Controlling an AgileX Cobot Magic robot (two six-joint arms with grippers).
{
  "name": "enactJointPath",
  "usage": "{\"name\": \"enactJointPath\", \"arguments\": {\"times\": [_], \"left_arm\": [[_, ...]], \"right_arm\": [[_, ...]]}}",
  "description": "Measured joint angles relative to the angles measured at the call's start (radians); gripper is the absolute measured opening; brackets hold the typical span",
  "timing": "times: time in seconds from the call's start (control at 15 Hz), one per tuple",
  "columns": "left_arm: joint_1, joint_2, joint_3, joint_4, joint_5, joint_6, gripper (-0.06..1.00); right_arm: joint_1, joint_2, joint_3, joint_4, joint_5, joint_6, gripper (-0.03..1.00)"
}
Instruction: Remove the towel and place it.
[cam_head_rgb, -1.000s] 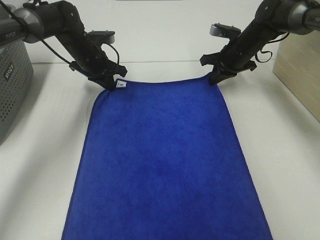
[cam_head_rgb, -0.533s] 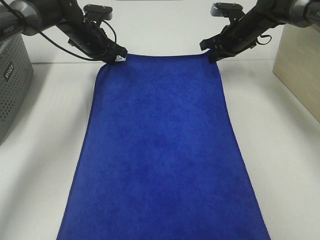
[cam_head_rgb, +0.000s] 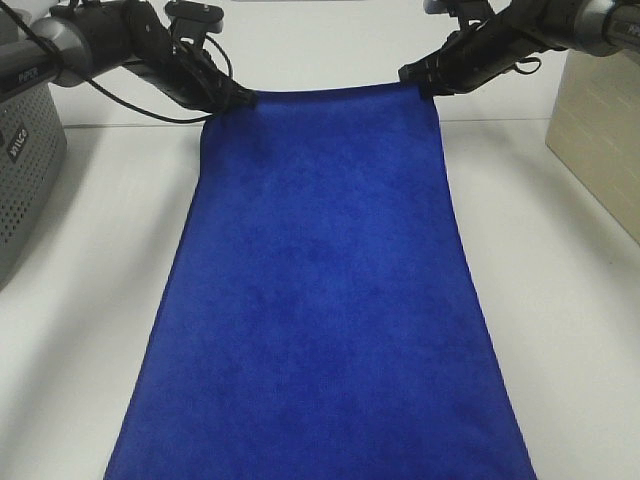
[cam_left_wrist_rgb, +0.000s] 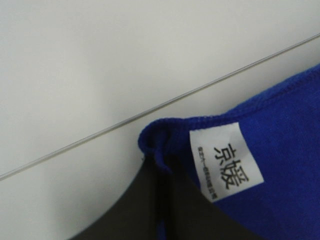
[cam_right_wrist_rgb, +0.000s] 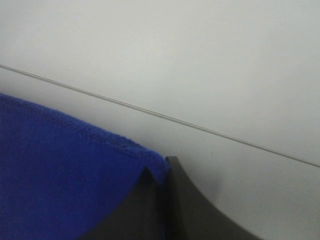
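Observation:
The royal-blue towel (cam_head_rgb: 320, 290) hangs stretched between my two grippers and slopes down toward the front of the white table. My left gripper (cam_head_rgb: 240, 100) is shut on its far left corner. That corner shows in the left wrist view (cam_left_wrist_rgb: 280, 130) with a small white tag (cam_left_wrist_rgb: 226, 159) beside the dark fingers (cam_left_wrist_rgb: 150, 210). My right gripper (cam_head_rgb: 425, 82) is shut on the far right corner, which shows in the right wrist view (cam_right_wrist_rgb: 65, 170) pinched between dark fingers (cam_right_wrist_rgb: 195, 210).
A grey perforated basket (cam_head_rgb: 25, 170) stands at the left edge of the white table (cam_head_rgb: 560, 300). A beige box (cam_head_rgb: 600, 140) stands at the right edge. A white wall rises behind the table.
Both grippers have lifted and moved back with the towel's far corners. The far edge has risen off the table and the towel is drawn taut.

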Motion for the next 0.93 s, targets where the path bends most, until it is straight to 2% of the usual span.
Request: {"name": "enactJointPath", "arguments": {"times": [0.27, 0.53, 0.93], "left_arm": [[0.000, 0.021, 0.000, 0.021, -0.054, 0.000, 0.01], [0.000, 0.021, 0.000, 0.040, -0.118, 0.000, 0.01], [0.000, 0.024, 0.000, 0.082, -0.130, 0.000, 0.01]], "right_arm": [[0.000, 0.038, 0.000, 0.021, -0.051, -0.030, 0.02], [0.001, 0.048, 0.000, 0.107, -0.120, -0.132, 0.02], [0.001, 0.084, 0.000, 0.240, -0.157, -0.264, 0.02]]}}
